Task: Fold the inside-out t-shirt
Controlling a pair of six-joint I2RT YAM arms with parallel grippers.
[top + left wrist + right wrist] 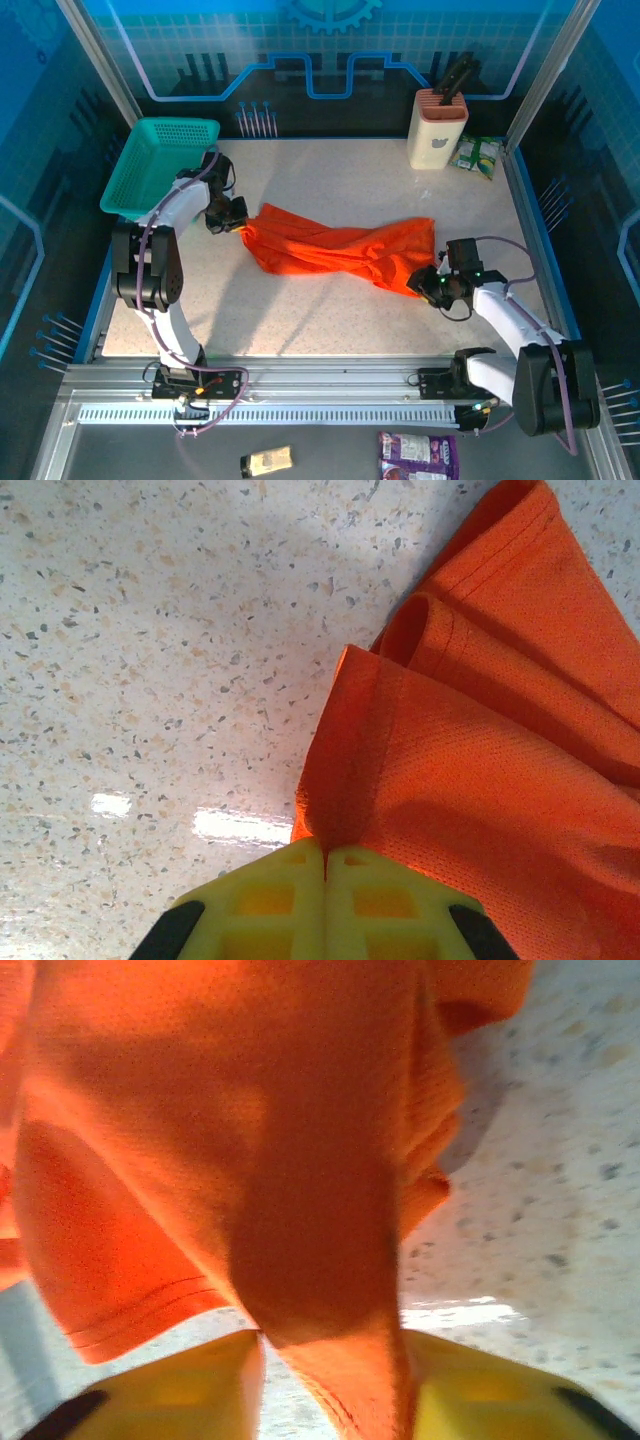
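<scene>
The orange t-shirt [340, 248] lies bunched in a long twisted band across the middle of the table. My left gripper [238, 222] is at its left end, shut on a pinch of the cloth. In the left wrist view the yellow jaws [325, 855] meet with a fold of the t-shirt [480, 760] caught between them. My right gripper [425, 283] is at the band's right end. In the right wrist view its gripper [335, 1380] stands apart around a hanging point of the t-shirt [250, 1110]. The cloth rests against the right finger [480, 1380], with table showing beside the left finger [190, 1380].
A teal mesh basket [160, 160] sits tilted at the back left, close behind the left arm. A pale knife block [437, 125] and a green packet [478, 155] stand at the back right. The speckled table [330, 320] is bare in front of the shirt.
</scene>
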